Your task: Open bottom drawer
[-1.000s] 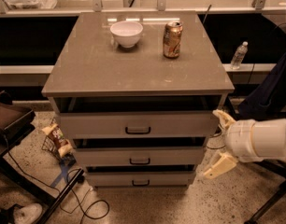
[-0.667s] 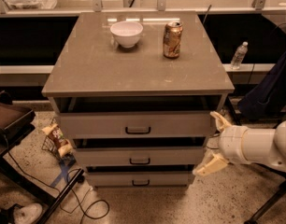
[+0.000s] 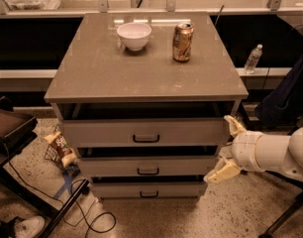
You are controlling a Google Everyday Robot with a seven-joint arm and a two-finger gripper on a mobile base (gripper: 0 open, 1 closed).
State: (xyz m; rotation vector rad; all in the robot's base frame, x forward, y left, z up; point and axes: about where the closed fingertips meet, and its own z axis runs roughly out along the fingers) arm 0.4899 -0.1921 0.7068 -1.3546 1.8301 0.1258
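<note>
The bottom drawer point(image 3: 146, 189) is the lowest and shortest of three pale grey-beige fronts, with a small black bar handle point(image 3: 149, 194). It stands out a little past the cabinet, as do the middle drawer point(image 3: 146, 166) and the top drawer point(image 3: 144, 132). My gripper point(image 3: 227, 148) is to the right of the cabinet, level with the middle drawer. Its two cream fingers are spread wide, one up by the top drawer's right end, one down near the middle drawer's corner. It holds nothing and is above and right of the bottom drawer.
On the cabinet top point(image 3: 92, 78) stand a white bowl point(image 3: 134, 35) and a drink can point(image 3: 182, 42). A snack bag point(image 3: 60, 148) and cables point(image 3: 87, 217) lie on the floor at left. A water bottle point(image 3: 253, 58) stands on the ledge at right, by dark cloth point(image 3: 285, 93).
My gripper and arm have moved left, closer to the cabinet's right side. The drawers have not moved.
</note>
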